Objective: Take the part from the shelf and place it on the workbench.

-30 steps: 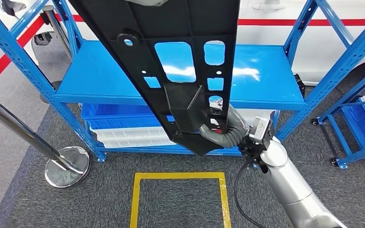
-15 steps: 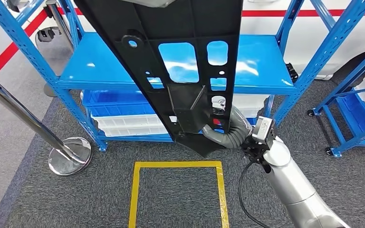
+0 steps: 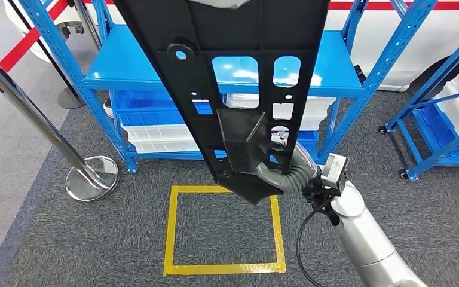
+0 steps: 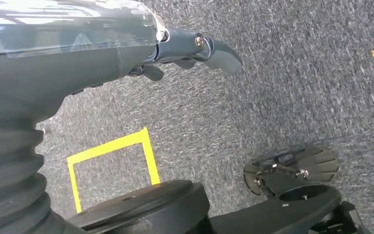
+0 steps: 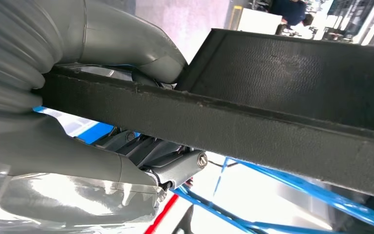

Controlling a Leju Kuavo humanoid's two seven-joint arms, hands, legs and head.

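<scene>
**Q:** What surrounds the robot?

**A:** Grey carpet covers the floor, with a yellow taped square marked on it just ahead of the robot. Beyond the square stands a blue metal shelf. White and blue trays sit on its lower level. A chrome barrier post leans in at the left, its round base resting on the carpet. A second blue rack stands at the far right.

**Q:** Where is the part?

**A:** The part, a long black plastic panel with several rectangular and round cut-outs, is off the shelf and held up in the air. It runs from the top of the head view down to a point above the yellow square, hiding much of the shelf behind it.

**Q:** What is the right robot hand doing?

**A:** The right robot hand grips the panel's lower end. In the right wrist view, its thick grey thumb presses on one side of the panel's black edge and its fingers wrap the other side.

**Q:** And the left robot hand?

**A:** The left robot hand hangs over the carpet, holding nothing, its dark fingers stretched out loosely.
</scene>
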